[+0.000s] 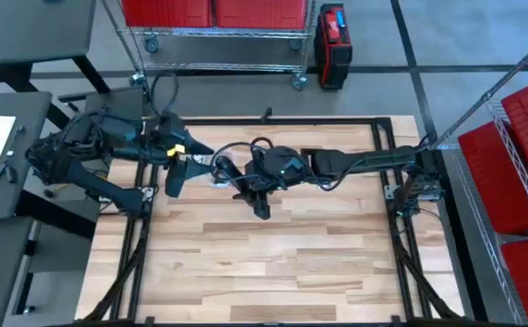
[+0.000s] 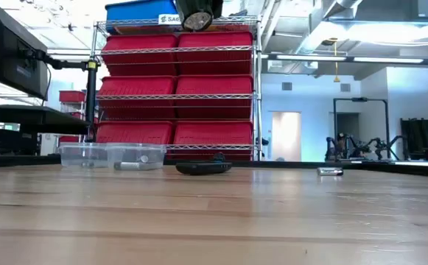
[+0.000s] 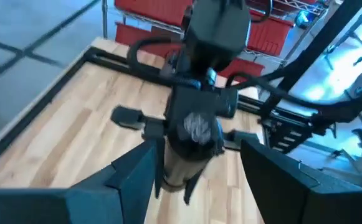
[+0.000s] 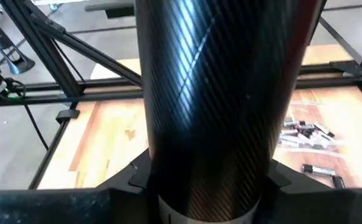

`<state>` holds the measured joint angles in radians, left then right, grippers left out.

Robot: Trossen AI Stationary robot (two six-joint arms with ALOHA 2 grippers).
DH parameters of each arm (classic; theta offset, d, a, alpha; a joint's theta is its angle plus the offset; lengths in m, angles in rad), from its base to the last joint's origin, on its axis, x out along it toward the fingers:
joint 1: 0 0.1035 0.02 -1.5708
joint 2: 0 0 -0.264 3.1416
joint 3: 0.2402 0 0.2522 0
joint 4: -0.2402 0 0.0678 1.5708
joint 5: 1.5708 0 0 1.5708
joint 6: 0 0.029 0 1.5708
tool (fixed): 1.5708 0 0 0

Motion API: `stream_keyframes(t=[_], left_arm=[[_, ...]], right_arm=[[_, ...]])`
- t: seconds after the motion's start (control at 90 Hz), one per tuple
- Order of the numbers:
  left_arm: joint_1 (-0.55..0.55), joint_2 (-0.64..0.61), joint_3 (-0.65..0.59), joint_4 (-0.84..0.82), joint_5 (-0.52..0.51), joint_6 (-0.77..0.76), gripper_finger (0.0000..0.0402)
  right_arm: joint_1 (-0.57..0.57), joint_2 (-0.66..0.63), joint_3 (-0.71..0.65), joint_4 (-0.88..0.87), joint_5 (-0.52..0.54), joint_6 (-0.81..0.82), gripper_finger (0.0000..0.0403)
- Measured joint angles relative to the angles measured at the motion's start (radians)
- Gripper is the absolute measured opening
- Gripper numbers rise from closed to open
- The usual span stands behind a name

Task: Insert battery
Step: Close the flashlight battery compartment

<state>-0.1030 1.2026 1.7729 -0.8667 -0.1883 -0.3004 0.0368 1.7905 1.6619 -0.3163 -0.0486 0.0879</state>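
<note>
My right gripper [image 1: 260, 186] is shut on a black, carbon-patterned flashlight tube [image 4: 212, 106] high over the far middle of the table. Only the tube's lower end [image 2: 199, 15] shows at the top of the low view. My left gripper [image 3: 196, 180] stands open just left of it, its fingers on either side of the tube's tan end [image 3: 179, 169] without touching it. Loose batteries lie in a clear tray [image 4: 305, 132]. One battery [image 4: 319, 169] lies on the wood beside the tray. My right gripper pinches the flashlight tube's body [image 4: 205, 180] between its two fingers, which lie across the tube. The tube is lifted clear of the table. The tube itself hides the pads.
Two clear trays [image 2: 110, 155] stand at the table's far left. A black oblong part [image 2: 203, 168] and a small silver piece [image 2: 330, 171] lie on the wood near the far edge. A black frame [image 1: 400, 209] borders the table. The near half is bare wood [image 1: 282, 272].
</note>
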Motion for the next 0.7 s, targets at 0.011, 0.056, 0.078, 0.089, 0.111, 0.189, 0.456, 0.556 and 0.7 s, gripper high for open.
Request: stream_keyframes(t=[0.011,0.056,0.078,0.089,0.111,0.189,0.456,0.556,0.7], left_arm=[[0.002,0.003,0.0,-0.004,0.0,0.004,0.021],[0.009,0.021,0.0,-0.014,0.0,0.017,0.021],[0.012,0.031,0.0,-0.015,0.003,0.023,0.021],[0.013,0.036,0.0,-0.014,0.005,0.026,0.021],[0.017,0.046,0.0,-0.013,0.006,0.036,0.021],[0.025,0.074,-0.002,-0.016,0.04,0.061,0.021],[0.028,0.125,-0.002,-0.021,0.088,0.124,0.021],[0.033,0.137,-0.001,-0.057,0.103,0.15,0.021],[0.033,0.16,-0.001,-0.113,0.105,0.155,0.021]], right_arm=[[0.0,0.0,0.0,-0.001,0.0,0.0,0.0132],[0.0,0.0,0.0,-0.005,-0.002,-0.001,0.0132],[0.0,0.0,0.0,-0.006,-0.001,0.001,0.0132],[0.0,0.0,0.0,-0.008,-0.001,0.001,0.0132],[0.0,0.0,0.0,-0.01,-0.002,-0.001,0.0132],[-0.002,0.0,0.0,-0.023,-0.002,-0.009,0.0132],[-0.002,0.0,0.001,-0.09,-0.003,-0.01,0.0132],[0.005,0.0,0.001,-0.114,-0.006,-0.01,0.0132],[0.009,0.0,0.001,-0.134,-0.006,-0.01,0.0132]])
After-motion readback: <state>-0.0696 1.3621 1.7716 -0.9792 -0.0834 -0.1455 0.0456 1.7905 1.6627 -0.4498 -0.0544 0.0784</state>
